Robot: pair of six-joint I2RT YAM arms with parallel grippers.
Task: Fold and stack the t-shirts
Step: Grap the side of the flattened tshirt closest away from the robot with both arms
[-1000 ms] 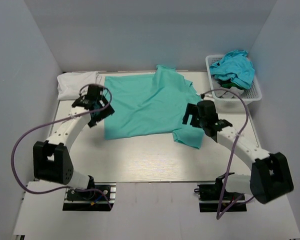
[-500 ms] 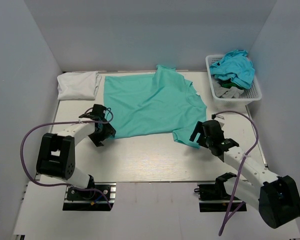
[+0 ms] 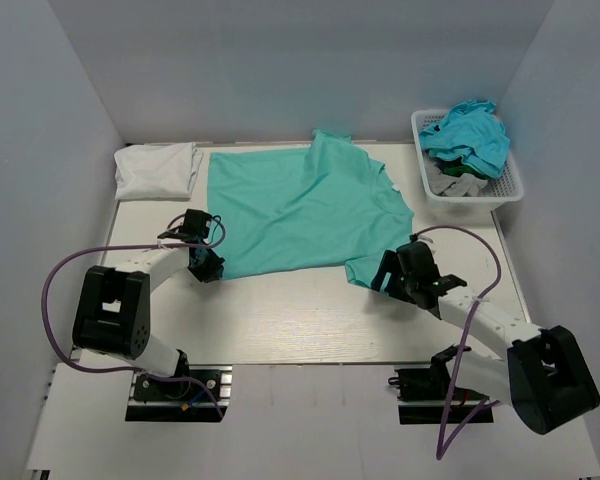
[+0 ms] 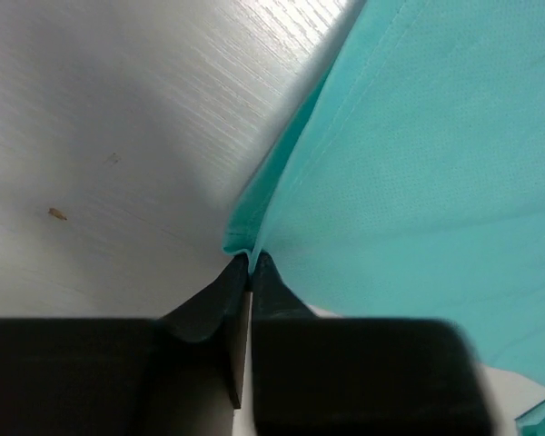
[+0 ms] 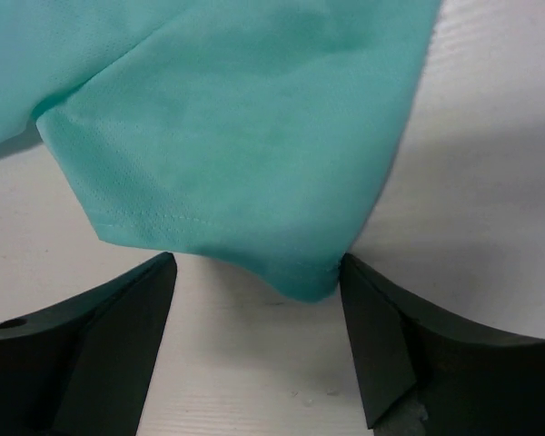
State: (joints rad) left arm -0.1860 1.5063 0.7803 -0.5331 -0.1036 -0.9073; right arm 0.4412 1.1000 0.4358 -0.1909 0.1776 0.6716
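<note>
A mint-green t-shirt (image 3: 300, 210) lies spread on the table (image 3: 300, 320), one sleeve pointing toward the near right. My left gripper (image 3: 209, 267) sits at the shirt's near-left corner. In the left wrist view the left gripper (image 4: 251, 262) is shut, pinching the hem corner of the mint-green t-shirt (image 4: 418, 163). My right gripper (image 3: 384, 276) is at the near-right sleeve. In the right wrist view the right gripper (image 5: 256, 272) stands open, its fingers on either side of the sleeve tip of the mint-green t-shirt (image 5: 236, 136). A folded white t-shirt (image 3: 155, 168) rests at the far left.
A white mesh basket (image 3: 510, 188) stands at the far right, holding turquoise-blue t-shirts (image 3: 470, 135) and a grey item. Grey walls close in the table on three sides. Purple cables loop from both arms.
The left gripper has closed on the shirt's near-left corner. The right arm came down toward the sleeve tip, and its jaws have narrowed a little.
</note>
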